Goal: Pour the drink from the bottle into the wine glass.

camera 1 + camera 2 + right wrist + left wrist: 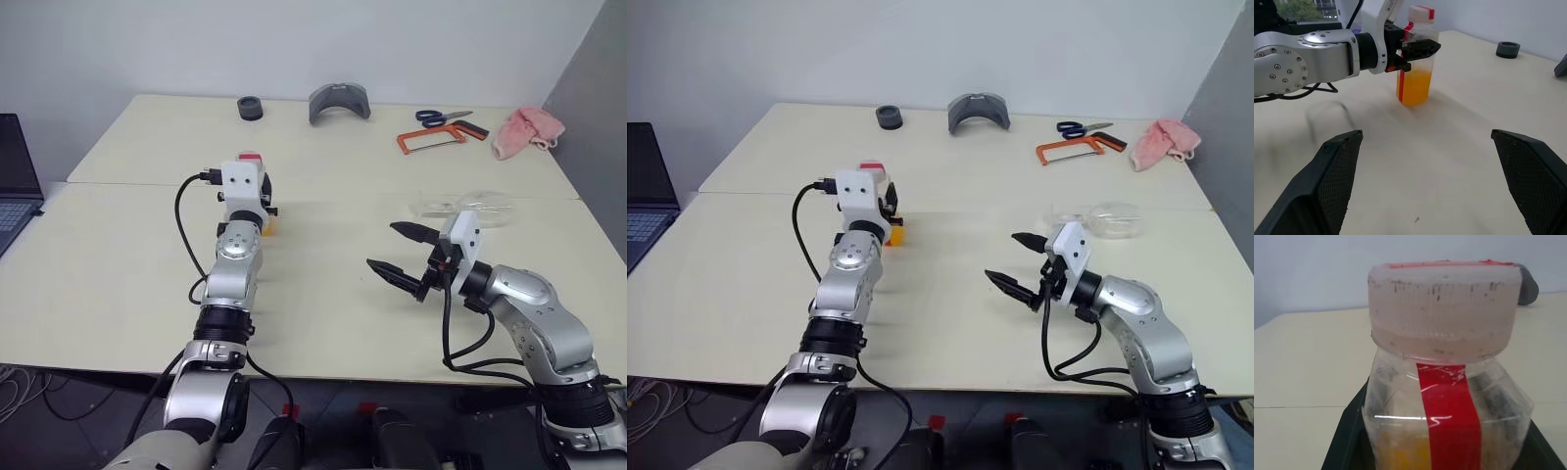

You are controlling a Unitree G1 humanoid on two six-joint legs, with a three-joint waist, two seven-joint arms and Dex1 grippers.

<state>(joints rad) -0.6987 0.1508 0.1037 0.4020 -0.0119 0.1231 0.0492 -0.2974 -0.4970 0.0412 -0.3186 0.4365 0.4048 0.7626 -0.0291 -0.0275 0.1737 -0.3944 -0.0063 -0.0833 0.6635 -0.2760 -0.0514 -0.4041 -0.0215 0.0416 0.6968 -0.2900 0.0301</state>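
Observation:
The bottle (1418,58) stands upright on the table left of centre, a clear plastic one with a pink-red cap (1444,308) and a red label stripe (1449,416). The orange drink (1414,88) fills its lower part. My left gripper (1422,49) is shut on the bottle's upper body, with a dark finger (1344,445) on either side. My right gripper (382,246) hovers open and empty over the table's right half, pointing toward the bottle. Just behind it the clear wine glass (1112,217) seems to lie on its side.
Along the far table edge lie a black ring (250,108), a grey curved piece (339,102), blue-handled scissors (446,117), an orange hacksaw (431,139) and a pink cloth (527,130). A laptop (15,186) sits at far left.

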